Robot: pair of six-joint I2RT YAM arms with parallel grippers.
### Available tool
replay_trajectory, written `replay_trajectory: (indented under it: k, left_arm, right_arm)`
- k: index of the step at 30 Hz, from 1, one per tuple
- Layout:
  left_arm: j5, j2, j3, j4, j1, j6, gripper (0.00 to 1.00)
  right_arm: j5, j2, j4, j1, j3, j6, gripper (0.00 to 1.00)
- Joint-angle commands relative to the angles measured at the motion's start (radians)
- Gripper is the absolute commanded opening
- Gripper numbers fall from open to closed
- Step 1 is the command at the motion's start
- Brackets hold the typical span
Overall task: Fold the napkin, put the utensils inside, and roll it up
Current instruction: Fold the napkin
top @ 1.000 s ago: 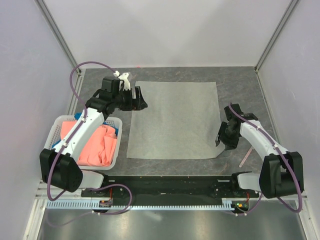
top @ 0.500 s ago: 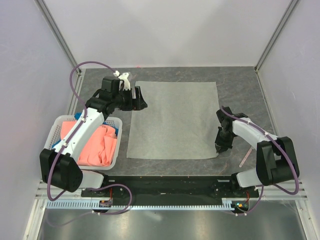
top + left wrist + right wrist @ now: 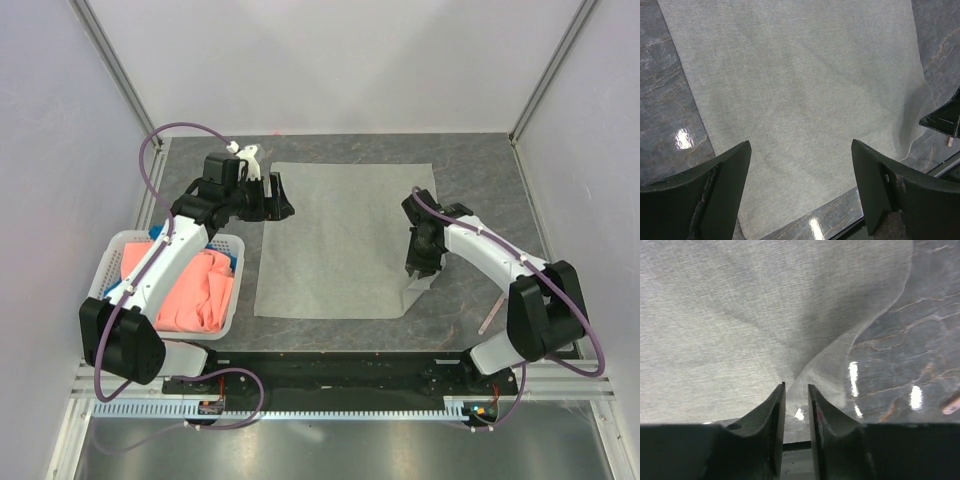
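Observation:
The light grey napkin point(image 3: 340, 230) lies spread on the dark table, and its near right corner is pulled up and inward into a fold. My right gripper point(image 3: 418, 266) is slightly open at that corner; in the right wrist view the cloth point(image 3: 740, 315) rises in a ridge into the narrow gap of the gripper point(image 3: 796, 386). My left gripper point(image 3: 284, 202) hangs open over the napkin's far left edge, and between its fingers point(image 3: 800, 145) there is only flat cloth point(image 3: 800, 75) below. A pinkish-brown utensil point(image 3: 489, 317) lies on the table near the right arm's base, apart from the napkin.
A white basket point(image 3: 112, 262) at the left holds a coral-orange cloth point(image 3: 195, 290) and a blue cloth point(image 3: 232, 262). Bare marbled table point(image 3: 480, 180) shows to the right of the napkin. White walls close in the back and sides.
My right gripper closed on the napkin's near right corner and has carried it up and to the left, folding that corner over. The left arm has not moved.

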Motion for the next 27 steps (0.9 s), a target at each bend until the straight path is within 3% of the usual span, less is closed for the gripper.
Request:
replay_trajectory:
  k: [1, 4, 12, 17, 27]
  left_arm:
    - [0.002, -0.039, 0.005, 0.037, -0.004, 0.039, 0.88]
    - [0.009, -0.034, 0.005, 0.035, -0.004, 0.035, 0.88]
    - [0.021, -0.027, 0.005, 0.037, -0.004, 0.036, 0.88]
    - [0.030, -0.027, 0.005, 0.035, -0.003, 0.036, 0.88]
    - [0.047, -0.021, 0.003, 0.037, -0.004, 0.036, 0.88]
  right_arm:
    - [0.103, -0.046, -0.069, -0.002, 0.026, 0.049, 0.38]
    - [0.122, -0.109, -0.082, -0.003, -0.012, 0.067, 0.45]
    - [0.136, -0.176, -0.093, -0.031, -0.132, 0.092, 0.45]
    - [0.136, -0.248, -0.128, -0.101, -0.201, 0.084, 0.50]
    - [0.150, -0.252, -0.121, -0.219, -0.273, 0.028, 0.44]
